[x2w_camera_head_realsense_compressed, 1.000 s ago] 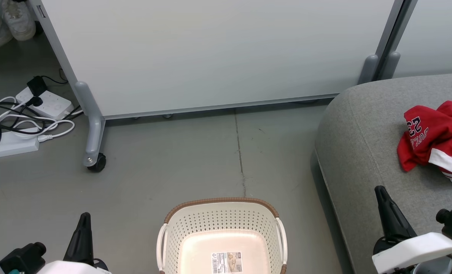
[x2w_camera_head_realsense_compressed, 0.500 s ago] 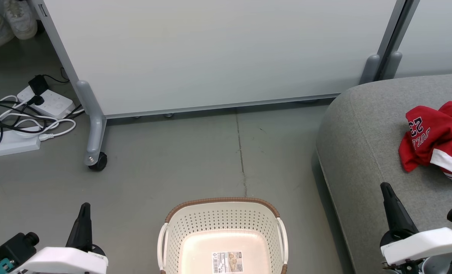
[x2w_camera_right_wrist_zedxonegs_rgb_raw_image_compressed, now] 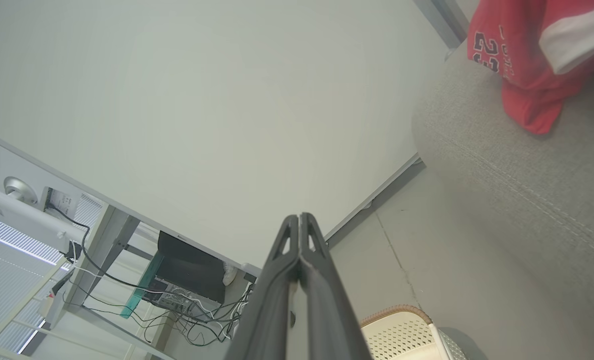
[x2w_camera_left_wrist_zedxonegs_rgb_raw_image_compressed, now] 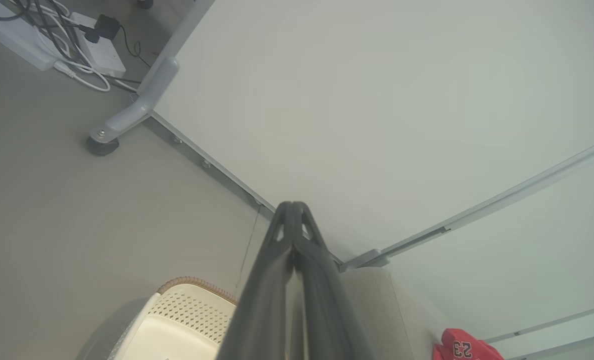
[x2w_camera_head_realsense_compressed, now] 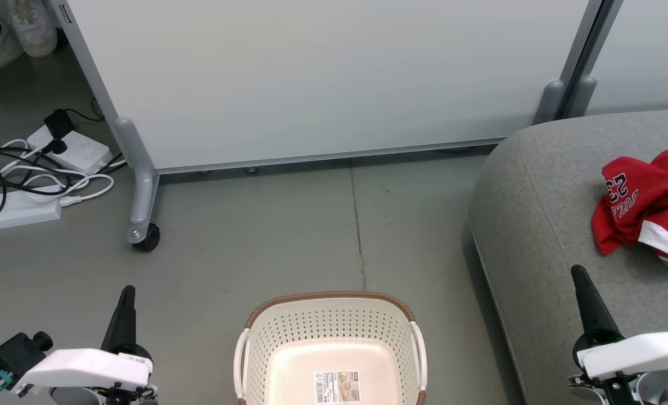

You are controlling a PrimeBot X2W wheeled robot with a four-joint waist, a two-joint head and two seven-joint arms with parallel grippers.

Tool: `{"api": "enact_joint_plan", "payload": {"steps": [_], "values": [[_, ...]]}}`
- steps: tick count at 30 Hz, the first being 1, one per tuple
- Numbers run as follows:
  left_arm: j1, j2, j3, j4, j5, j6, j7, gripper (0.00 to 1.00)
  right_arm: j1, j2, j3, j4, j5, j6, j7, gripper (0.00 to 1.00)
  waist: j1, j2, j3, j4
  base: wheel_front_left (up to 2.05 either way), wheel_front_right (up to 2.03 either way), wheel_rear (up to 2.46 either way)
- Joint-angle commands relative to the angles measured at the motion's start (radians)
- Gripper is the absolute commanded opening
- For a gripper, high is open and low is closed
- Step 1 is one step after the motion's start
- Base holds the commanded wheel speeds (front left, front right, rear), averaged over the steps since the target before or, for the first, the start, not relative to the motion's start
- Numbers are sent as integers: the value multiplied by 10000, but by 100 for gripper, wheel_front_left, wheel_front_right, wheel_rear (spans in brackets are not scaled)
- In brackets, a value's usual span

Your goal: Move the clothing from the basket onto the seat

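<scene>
Guessing the robot is basically wrapping this one up, so the step in hand is just parking the arms without messing anything up. The big grey seat is filling the right side of the head view, and I'd be keeping the right arm low and clear of its front edge so nothing is dragging fabric back off it. The basket is sitting at the bottom centre, apart from the seat, and it's holding no clothes as far as I can see, though its near end is running off the bottom edge. The clothing, a red bundle with white trim and a 23 on it, is lying on the seat at the right edge of the frame, partly cut off. The left gripper is sitting at the lower left beside the basket and the right gripper at the lower right against the seat, both pinched fully closed on nothing, and the wrist views are backing that up. Smallest bit: a label sticker is showing on the basket's bare floor.
</scene>
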Motion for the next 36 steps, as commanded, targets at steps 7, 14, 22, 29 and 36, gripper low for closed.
{"api": "enact_joint_plan", "payload": {"steps": [7, 14, 22, 29, 36], "values": [[-551, -57, 280, 134, -801, -253, 280, 0, -371, -73, -152, 130, 987, 5, 49, 0, 0, -1, 7, 23, 0, 0, 0], [-775, -178, 433, 322, -1414, -412, 514, 0, -481, -67, -244, 318, 1724, 6, 75, 0, 0, -1, 14, 44, 0, 0, 0], [-1050, -317, 619, 543, -2147, -591, 792, 0, -619, -58, -359, 536, 2593, 6, 105, 0, 0, -1, 22, 72, 0, 0, 0], [-1254, -425, 754, 703, -2674, -733, 991, 0, -696, -49, -450, 700, 3226, 6, 132, 0, 0, -1, 29, 93, 0, 0, 0], [-1446, -519, 884, 854, -3169, -847, 1184, 0, -792, -40, -531, 850, 3820, 7, 164, 0, 0, -1, 36, 115, 0, 0, 0]]}}
